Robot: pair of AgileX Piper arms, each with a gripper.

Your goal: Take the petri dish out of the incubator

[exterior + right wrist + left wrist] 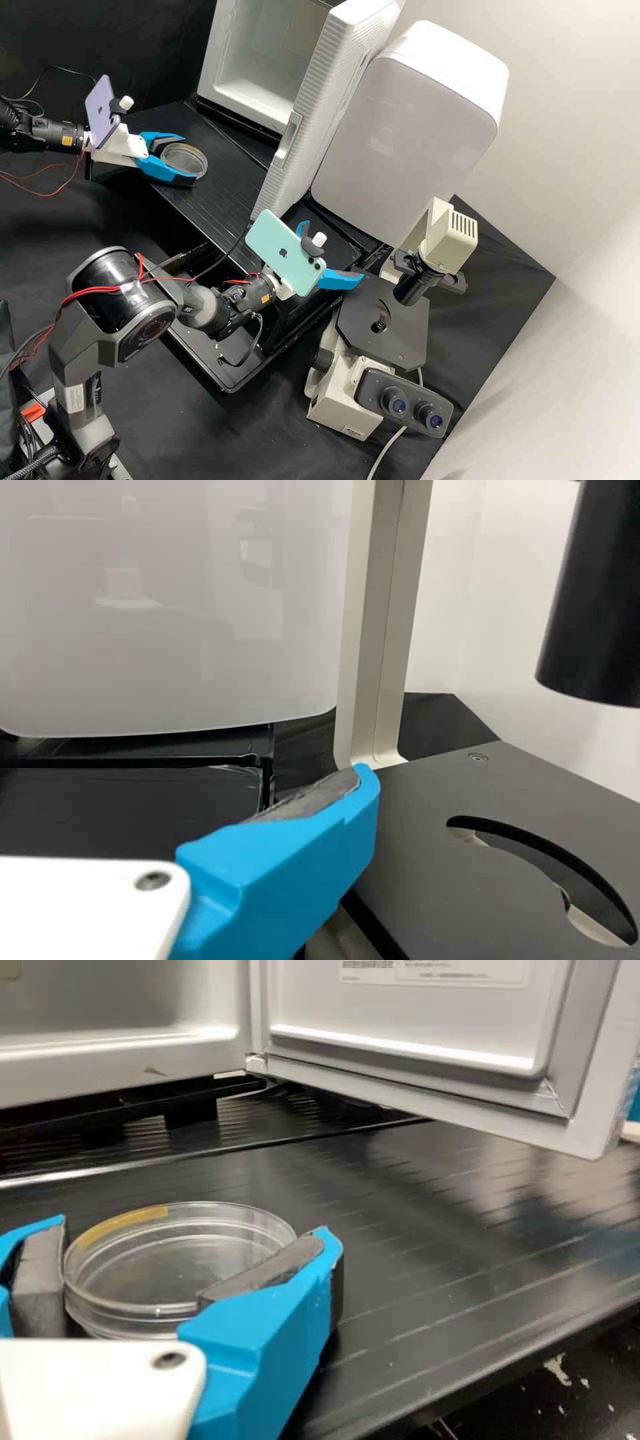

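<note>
A clear petri dish [190,163] [170,1260] rests on the black ribbed tray [227,193] in front of the white incubator [260,53], whose door [327,100] stands open. My left gripper [181,157] [185,1235] is low over the tray with one finger on each side of the dish, its pads [260,1275] against the rim. My right gripper [347,277] hangs near the tray's right end, beside the microscope stage [500,830]. One blue finger [300,850] shows there, its pad face bare.
A second white cabinet [413,133] stands right of the open door. A microscope [380,373] with its black stage [387,320] sits at the front right. The open door's lower edge [420,1090] overhangs the tray. Red cables [40,180] trail at the left.
</note>
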